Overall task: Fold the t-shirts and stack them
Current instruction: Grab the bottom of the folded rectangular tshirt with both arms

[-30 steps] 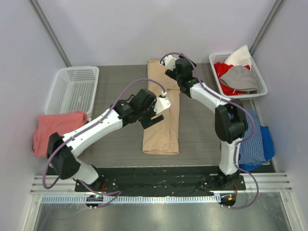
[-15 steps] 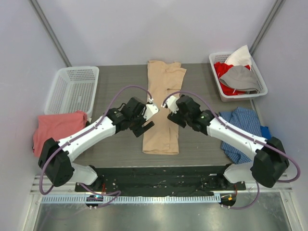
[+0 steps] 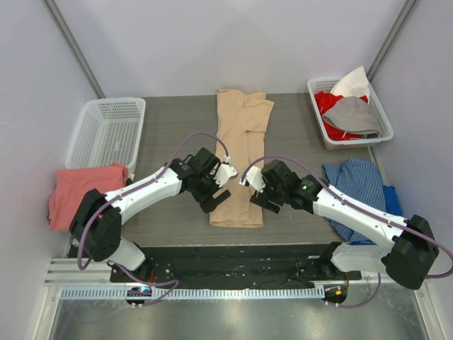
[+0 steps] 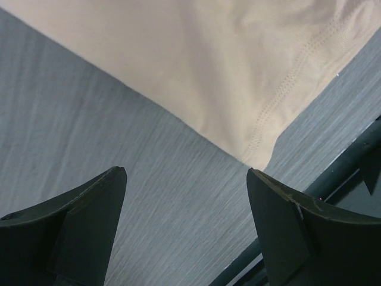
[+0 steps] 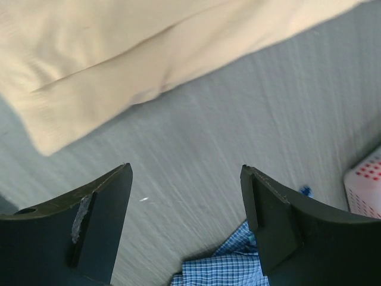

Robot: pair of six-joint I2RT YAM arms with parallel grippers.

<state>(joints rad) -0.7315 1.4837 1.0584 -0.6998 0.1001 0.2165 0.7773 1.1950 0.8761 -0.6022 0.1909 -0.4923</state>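
Observation:
The tan t-shirt [image 3: 241, 152] lies folded into a long narrow strip down the middle of the table, its hem near the front. Its near corner shows in the left wrist view [image 4: 226, 71] and in the right wrist view [image 5: 107, 53]. My left gripper [image 3: 214, 196] is open and empty, just left of the strip's near end. My right gripper [image 3: 263, 201] is open and empty, just right of that end. Both hover over bare table, touching no cloth. The salmon-pink t-shirt [image 3: 83, 190] lies folded at the left table edge.
An empty white basket [image 3: 106, 132] stands at the back left. A white basket [image 3: 350, 112] at the back right holds red, grey and white clothes. A blue checked shirt [image 3: 361, 191] lies at the right edge, also in the right wrist view [image 5: 232, 265].
The right arm swung from the shirt's far collar end down to its near right corner. The left gripper moved down and forward to the near left corner. The shirt has not shifted.

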